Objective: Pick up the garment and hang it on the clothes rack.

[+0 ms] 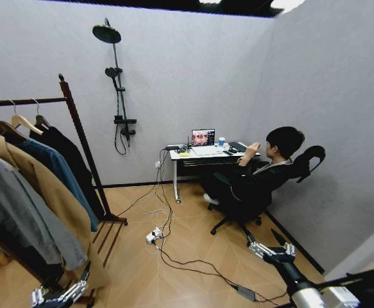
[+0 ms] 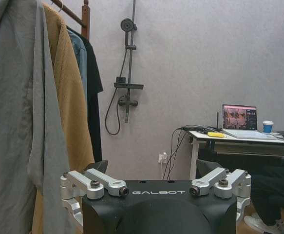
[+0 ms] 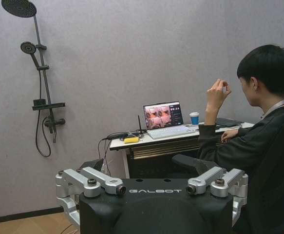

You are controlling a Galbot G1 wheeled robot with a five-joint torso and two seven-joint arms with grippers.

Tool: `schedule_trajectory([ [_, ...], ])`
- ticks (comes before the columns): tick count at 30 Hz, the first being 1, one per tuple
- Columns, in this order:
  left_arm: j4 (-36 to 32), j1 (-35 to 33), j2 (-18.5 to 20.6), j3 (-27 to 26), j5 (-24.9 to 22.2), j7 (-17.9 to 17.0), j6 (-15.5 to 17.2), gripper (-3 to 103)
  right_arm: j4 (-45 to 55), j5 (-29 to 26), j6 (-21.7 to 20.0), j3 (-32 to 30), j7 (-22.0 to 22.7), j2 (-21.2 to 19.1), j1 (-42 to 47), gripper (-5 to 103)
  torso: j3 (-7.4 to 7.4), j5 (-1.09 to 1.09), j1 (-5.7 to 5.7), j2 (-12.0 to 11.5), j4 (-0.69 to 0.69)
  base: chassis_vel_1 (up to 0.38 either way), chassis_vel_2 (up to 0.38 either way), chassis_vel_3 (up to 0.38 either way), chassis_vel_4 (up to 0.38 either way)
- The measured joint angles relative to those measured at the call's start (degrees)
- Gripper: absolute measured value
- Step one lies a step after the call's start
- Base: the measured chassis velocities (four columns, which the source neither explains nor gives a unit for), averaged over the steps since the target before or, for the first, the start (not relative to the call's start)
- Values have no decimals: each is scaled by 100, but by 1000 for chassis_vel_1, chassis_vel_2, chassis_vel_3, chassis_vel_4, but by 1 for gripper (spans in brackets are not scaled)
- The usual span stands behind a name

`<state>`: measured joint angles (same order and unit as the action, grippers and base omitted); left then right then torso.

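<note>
The garment, a long black jacket on a dark hanger, hangs on the rail of the clothes rack, closest to its knob-topped post. The left wrist view shows the garment as the farthest piece in the row, beside the rack's post. My left gripper hangs low beneath the row of clothes, open and holding nothing. Low on the other side, over the bare floor, my right gripper is open and holding nothing too.
A blue denim jacket, a tan coat and a grey hoodie share the rail. A person in an office chair sits at a desk with a laptop. Cables and a power strip cross the floor. A shower fixture is on the back wall.
</note>
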<state>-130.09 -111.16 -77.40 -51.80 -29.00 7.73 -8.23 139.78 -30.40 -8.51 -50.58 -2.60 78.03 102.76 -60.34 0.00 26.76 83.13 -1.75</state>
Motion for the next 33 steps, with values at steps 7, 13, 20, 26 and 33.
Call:
schedule_trajectory([
  [7,0,0,0,0,0,1,0,100,0,0,0,0,0,0,0,100,4,0,-2,-4,0,120,-138,-127,128],
  [13,0,0,0,0,0,-1,0,100,1,0,0,0,0,0,0,100,7,-8,-7,-9,0,230,-219,-202,233],
  [20,0,0,0,0,0,-2,0,100,1,0,0,-1,0,0,0,100,9,-7,-7,-14,0,284,-274,-279,280],
  [26,1,0,0,0,0,-4,0,100,2,0,0,0,-1,0,0,100,10,-7,-8,-16,1,344,-349,-348,336],
  [33,1,0,0,0,0,3,0,100,1,0,1,-2,0,0,1,100,11,-11,-9,-17,0,365,-362,-352,370],
])
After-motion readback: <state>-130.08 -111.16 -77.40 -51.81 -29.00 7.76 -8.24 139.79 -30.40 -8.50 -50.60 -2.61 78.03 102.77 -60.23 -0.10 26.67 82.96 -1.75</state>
